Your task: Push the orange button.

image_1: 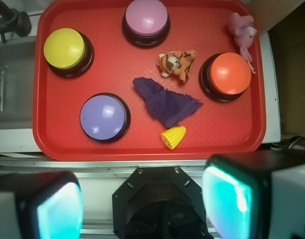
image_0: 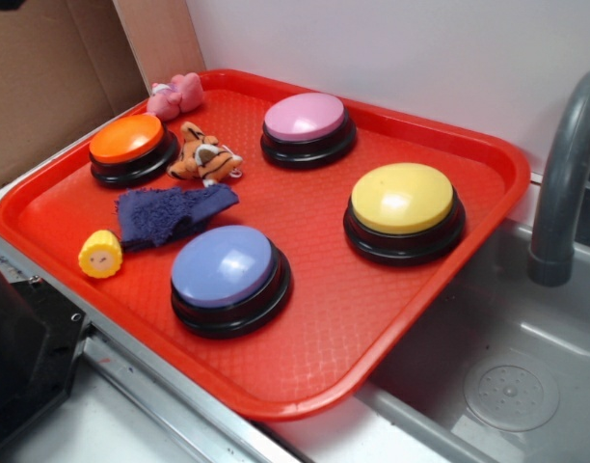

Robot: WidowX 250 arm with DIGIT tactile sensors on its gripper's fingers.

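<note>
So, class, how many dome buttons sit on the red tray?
4: the orange button at the far left corner, the pink button at the far middle, the yellow button to the right, and the purple button at the near edge. None seems hidden.

A red plastic tray with a raised rim carries everything; it rests partly over the edge of a grey sink at the lower right of the exterior frame. Four dome buttons on black bases sit on the tray. The orange button is at the upper left of the exterior frame, the pink button at the top centre, the yellow button at the right, and the purple button in the lower middle. Just beside the orange button lies a small tiger plush, and a pink plush lies at the tray's far rim. A dark blue cloth lies crumpled between the tiger plush and the purple button, with a yellow toy corn left of it.
</note>
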